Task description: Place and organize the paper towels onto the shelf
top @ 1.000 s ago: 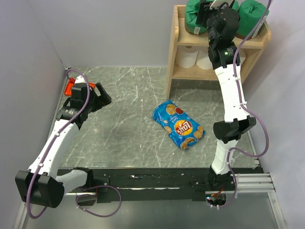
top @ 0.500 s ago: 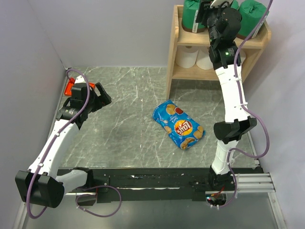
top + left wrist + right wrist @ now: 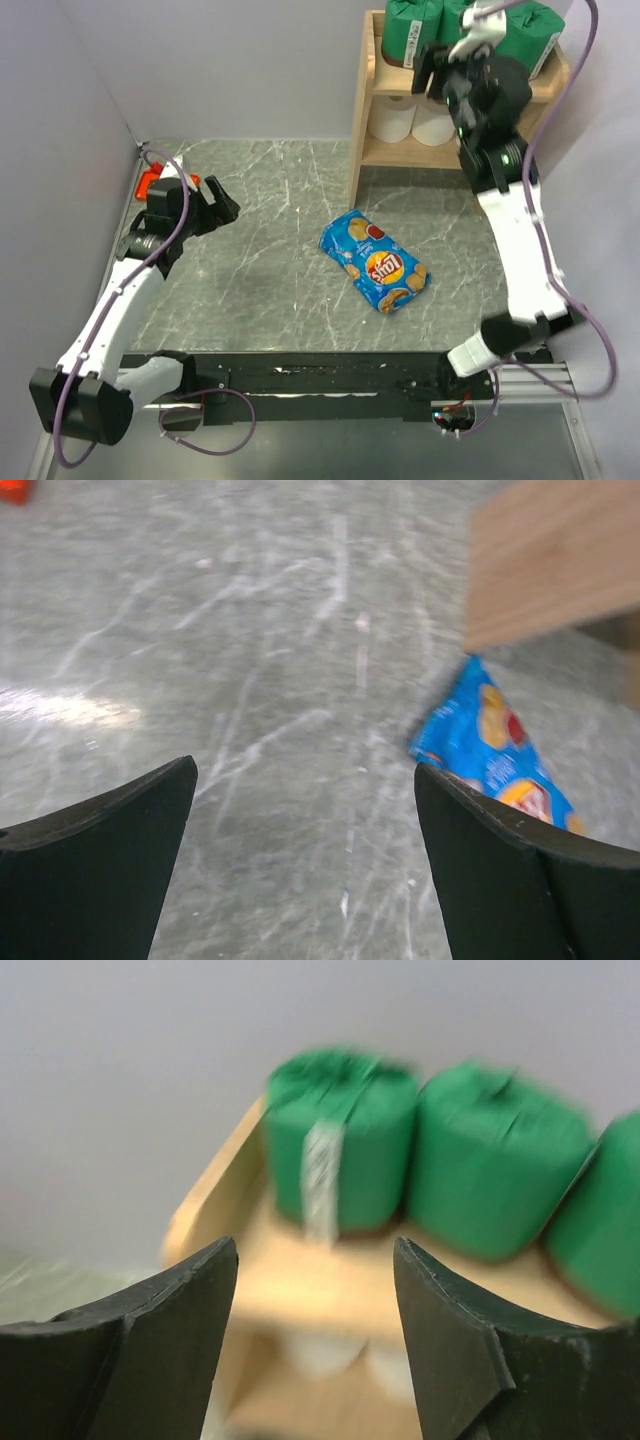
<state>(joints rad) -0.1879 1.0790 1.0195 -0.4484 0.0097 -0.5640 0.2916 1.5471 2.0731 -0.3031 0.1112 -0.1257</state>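
The light wood shelf (image 3: 366, 100) stands at the back right. Three green paper towels (image 3: 410, 28) stand in a row on its top tier; in the right wrist view they are the left (image 3: 340, 1150), middle (image 3: 495, 1165) and right (image 3: 605, 1225) rolls. Two white rolls (image 3: 395, 118) show on the lower tier, and my right arm hides the rest of that tier. My right gripper (image 3: 437, 68) (image 3: 315, 1250) is open and empty, just in front of the top tier. My left gripper (image 3: 222, 205) (image 3: 305, 770) is open and empty above the floor at the left.
A blue chip bag (image 3: 375, 262) lies on the grey floor in front of the shelf; it also shows in the left wrist view (image 3: 490, 750). A red flat tool (image 3: 148, 182) lies by the left wall. Walls close in the left, back and right sides.
My right gripper has drawn back from the green rolls on the top tier, and its arm has swung out to the right. My left gripper has shifted slightly up and to the right.
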